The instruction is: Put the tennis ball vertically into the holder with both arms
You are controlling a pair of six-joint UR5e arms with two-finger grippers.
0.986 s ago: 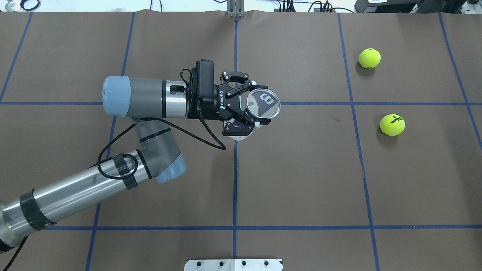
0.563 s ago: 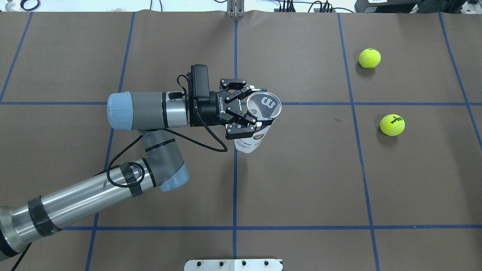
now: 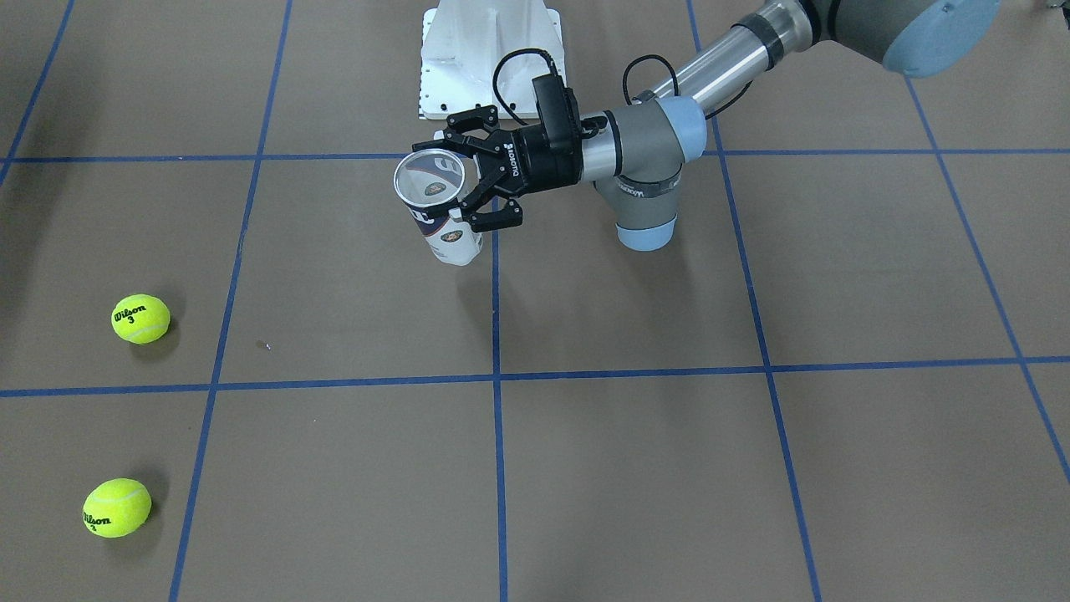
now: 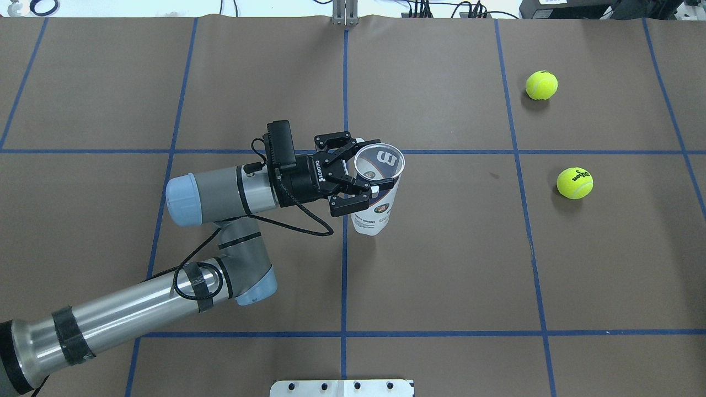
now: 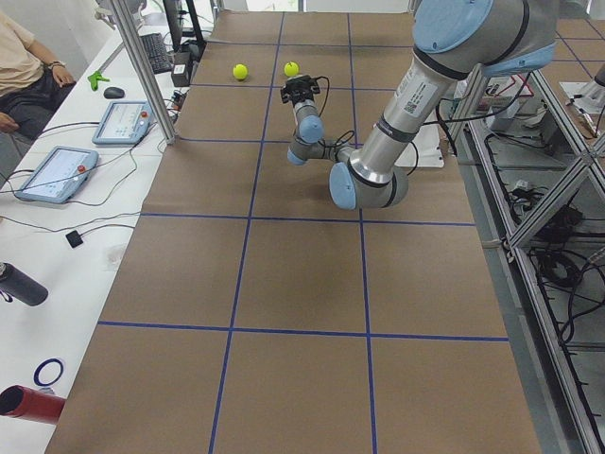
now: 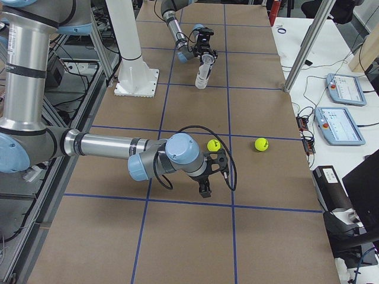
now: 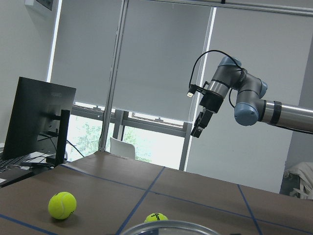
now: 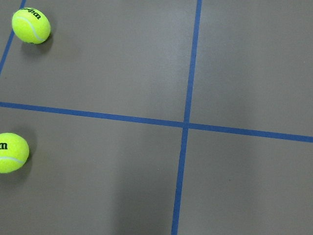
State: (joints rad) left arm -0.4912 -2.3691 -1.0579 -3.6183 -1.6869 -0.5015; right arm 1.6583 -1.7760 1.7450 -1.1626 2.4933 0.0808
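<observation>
Clenching holder (image 4: 378, 209) in left gripper (image 4: 367, 171) mid-frame, right gripper (image 7: 198, 129) empty, open or shut unreadable; risks tennis ball (image 4: 575, 183) bouncing out if tilted.

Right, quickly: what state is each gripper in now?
Left gripper: shut on the clear plastic tennis-ball can with white and navy label.
Right gripper: empty; cannot tell whether open or shut.

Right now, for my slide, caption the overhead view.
Left gripper grips the holder, mouth up; two tennis balls lie aside.
</observation>
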